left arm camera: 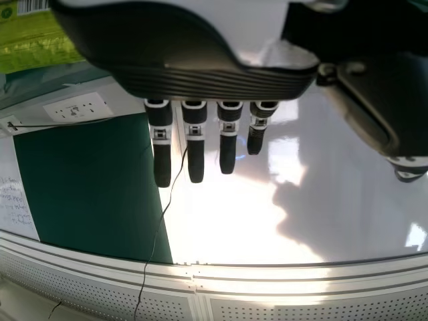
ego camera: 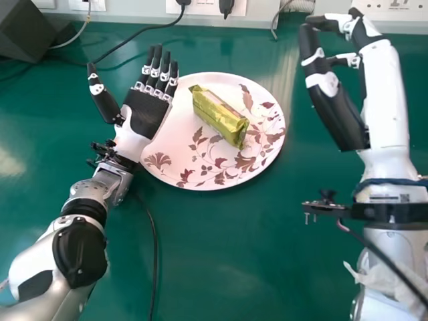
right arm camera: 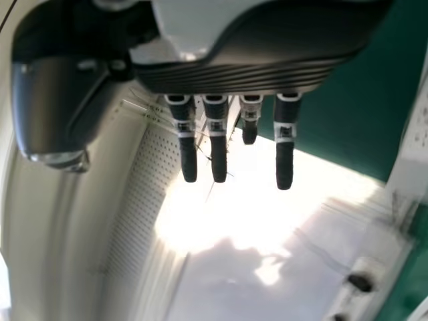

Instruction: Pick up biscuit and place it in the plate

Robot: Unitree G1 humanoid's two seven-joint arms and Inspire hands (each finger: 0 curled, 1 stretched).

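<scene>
The green biscuit packet (ego camera: 219, 116) lies tilted across the middle of the floral plate (ego camera: 194, 164). My left hand (ego camera: 146, 112) is palm up with straight fingers over the plate's left rim, beside the packet and apart from it. In the left wrist view the fingers of my left hand (left arm camera: 194, 144) stretch out straight, and part of the packet (left arm camera: 37, 41) shows at the corner. To the right of the plate, my right hand (ego camera: 328, 87) is raised, holding nothing. The right wrist view has my right hand (right arm camera: 218, 140) with its fingers extended.
The plate rests on a green table (ego camera: 227, 254). A dark box (ego camera: 30, 30) stands at the far left corner. Cables (ego camera: 155, 247) run over the table, and wall sockets (ego camera: 394, 8) line the back edge.
</scene>
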